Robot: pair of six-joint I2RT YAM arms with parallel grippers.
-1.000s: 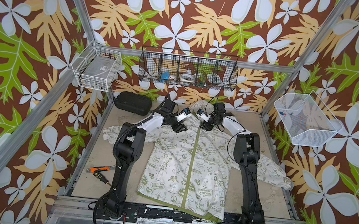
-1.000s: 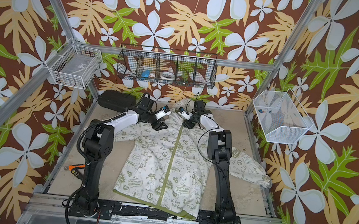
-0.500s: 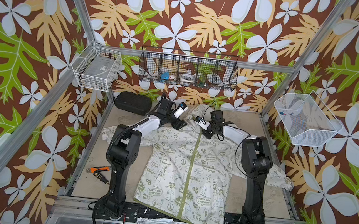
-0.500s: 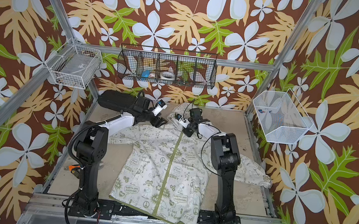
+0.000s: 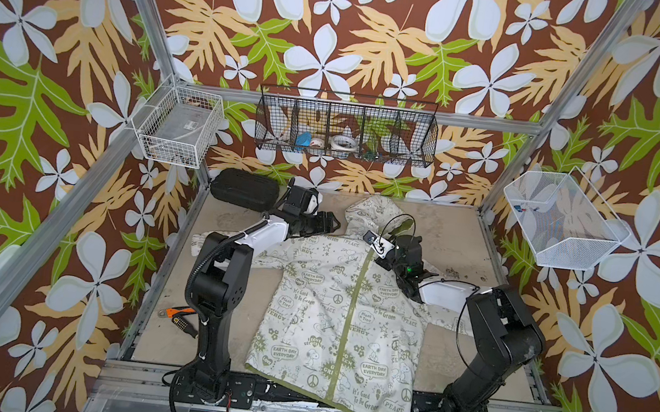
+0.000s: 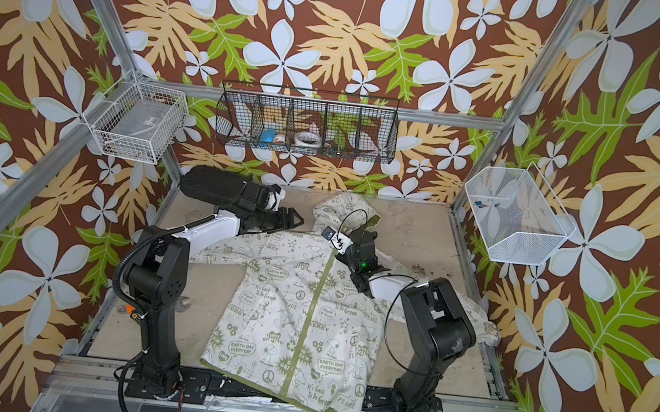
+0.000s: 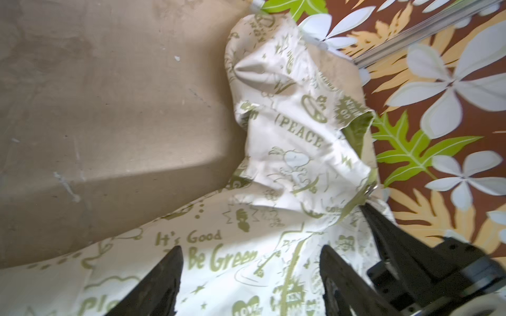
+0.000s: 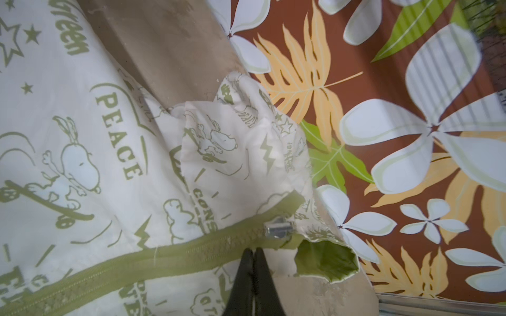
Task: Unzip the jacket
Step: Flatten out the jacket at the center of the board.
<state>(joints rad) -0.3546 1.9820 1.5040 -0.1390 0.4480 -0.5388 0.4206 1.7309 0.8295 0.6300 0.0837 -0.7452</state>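
Here the right end effector (image 8: 253,250) pinches the jacket (image 8: 82,164) at its collar.

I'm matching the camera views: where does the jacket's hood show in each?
Both top views: hood at the jacket's far end, near the back wall.
Left wrist: hood beyond the open left pincer.
Right wrist: hood crumpled beyond the zipper strip.
Shared landmark: the olive zipper strip.

jacket (image 5: 333,320): cream, green dog-and-slogan print, lying front up, sleeves spread | zipper (image 8: 164,255): olive, closed to the collar | metal pull (image 8: 276,229): just past the pressed-together jaws of the right gripper (image 8: 253,249) | hood (image 7: 273,82): crumpled, ahead of the left gripper (image 7: 250,249)'s parted jaws
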